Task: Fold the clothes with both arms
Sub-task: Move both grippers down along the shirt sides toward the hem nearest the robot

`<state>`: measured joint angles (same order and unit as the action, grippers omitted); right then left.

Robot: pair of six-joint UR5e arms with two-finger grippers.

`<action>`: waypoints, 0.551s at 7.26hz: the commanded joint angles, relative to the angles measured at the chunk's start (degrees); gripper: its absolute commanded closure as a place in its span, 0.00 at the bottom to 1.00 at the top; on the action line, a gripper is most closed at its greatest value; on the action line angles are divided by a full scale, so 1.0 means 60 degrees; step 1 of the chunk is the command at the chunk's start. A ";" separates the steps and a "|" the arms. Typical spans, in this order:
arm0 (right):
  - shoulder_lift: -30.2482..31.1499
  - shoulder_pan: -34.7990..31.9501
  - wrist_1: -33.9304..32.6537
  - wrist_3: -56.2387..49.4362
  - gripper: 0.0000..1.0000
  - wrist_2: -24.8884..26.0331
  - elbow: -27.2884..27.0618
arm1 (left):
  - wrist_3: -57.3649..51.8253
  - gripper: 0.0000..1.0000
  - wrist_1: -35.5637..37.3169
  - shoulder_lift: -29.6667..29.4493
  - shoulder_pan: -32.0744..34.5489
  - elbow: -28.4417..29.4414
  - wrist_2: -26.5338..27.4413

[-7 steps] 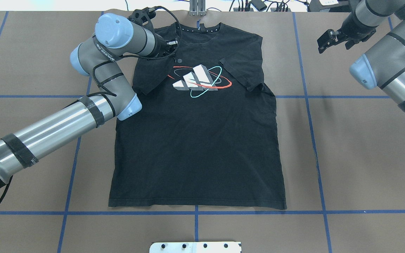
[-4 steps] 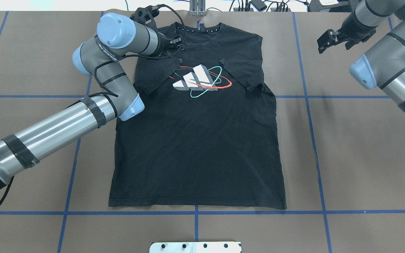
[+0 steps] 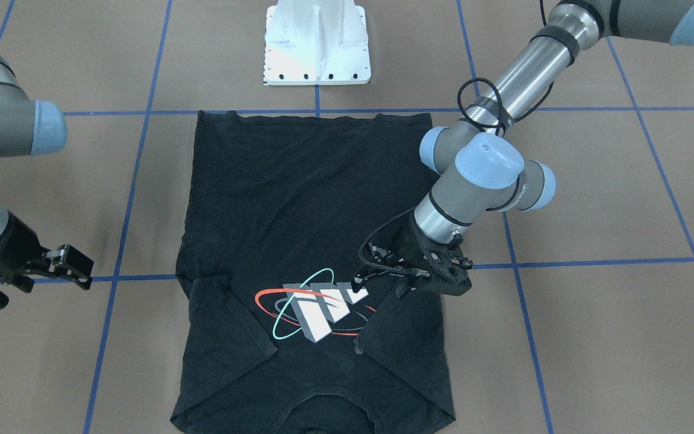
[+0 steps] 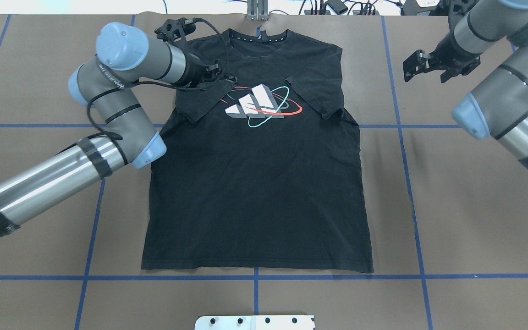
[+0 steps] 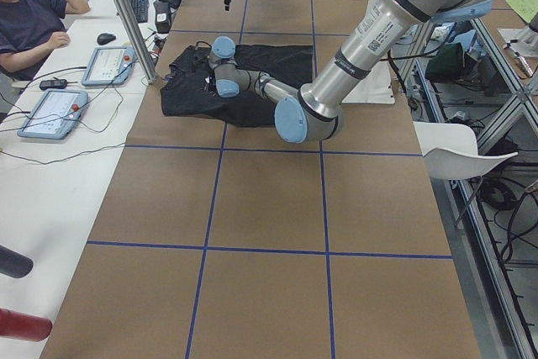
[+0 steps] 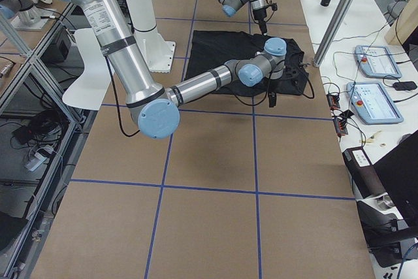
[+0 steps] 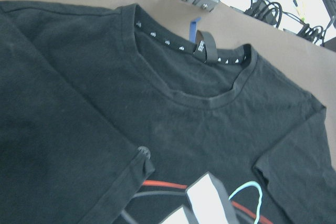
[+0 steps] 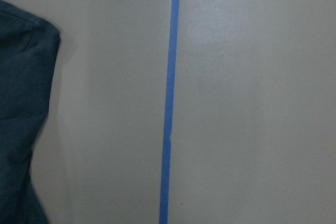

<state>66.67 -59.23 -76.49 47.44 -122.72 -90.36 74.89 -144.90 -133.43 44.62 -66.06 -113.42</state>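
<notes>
The black T-shirt (image 4: 259, 183) lies flat and front up in the middle of the worktop (image 4: 456, 206), collar at the far edge from the robot, both short sleeves turned inward beside the orbit logo (image 4: 259, 105). The left gripper (image 3: 380, 288) hovers just over the turned-in sleeve (image 4: 200, 98) at the logo's edge, jaws apart, holding nothing. The right gripper (image 4: 424, 73) hangs well apart from the shirt over bare worktop beyond a blue tape line (image 4: 401, 137), jaws spread and empty.
</notes>
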 commanded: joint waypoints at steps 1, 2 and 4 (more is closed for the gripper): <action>0.1683 0.1179 0.0004 0.1652 0.00 0.0673 -0.2405 | -0.0089 0.00 0.0025 0.1778 -0.0082 -0.1929 -0.0491; 0.2372 0.1896 0.0004 0.2500 0.00 0.1185 -0.3431 | -0.0089 0.00 0.0025 0.2760 -0.0155 -0.2940 -0.0506; 0.3822 0.3447 0.0004 0.3806 0.00 0.2151 -0.5205 | -0.0074 0.00 0.0620 0.4577 -0.1001 -0.5047 -0.0447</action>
<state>84.22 -44.40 -76.47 65.14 -113.73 -114.77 74.38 -143.71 -112.81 41.47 -88.06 -116.24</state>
